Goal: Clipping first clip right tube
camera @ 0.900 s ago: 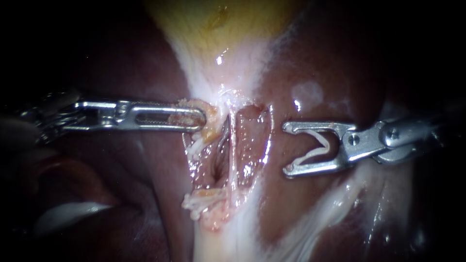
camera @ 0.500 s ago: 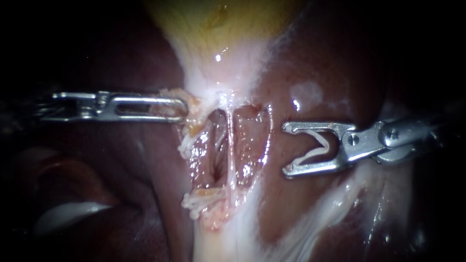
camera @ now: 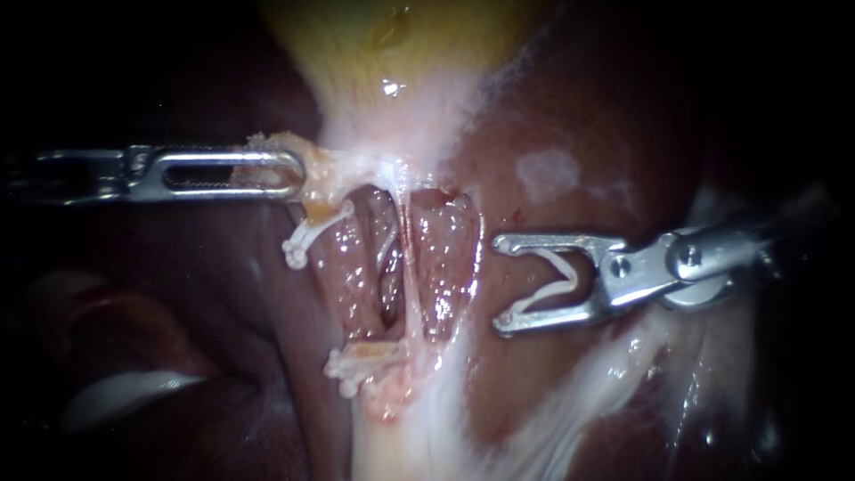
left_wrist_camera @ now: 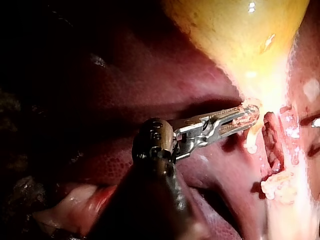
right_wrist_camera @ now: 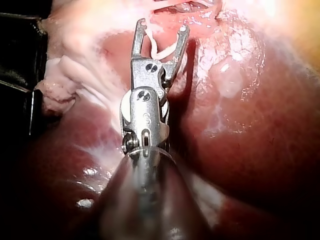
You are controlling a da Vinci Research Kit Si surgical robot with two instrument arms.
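Since 0.9 s ago your left instrument (camera: pixel 298 172), pincer pinching pale tissue (camera: pixel 322 178), has drawn it leftward, away from the tube (camera: pixel 408 267). Its shaft is lost in the dark. Your right instrument (camera: pixel 496 283) holds the clip (camera: pixel 566 274) in its wide pincer, centre-right, mouth pointing left, long axis horizontal.

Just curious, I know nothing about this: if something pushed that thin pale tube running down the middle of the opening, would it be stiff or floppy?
Probably floppy: the tube is thread-thin and looks taut, likely because the left instrument holds tissue beside it. Its wet sheen suggests it is slippery. Being so thin, it may tear easily.
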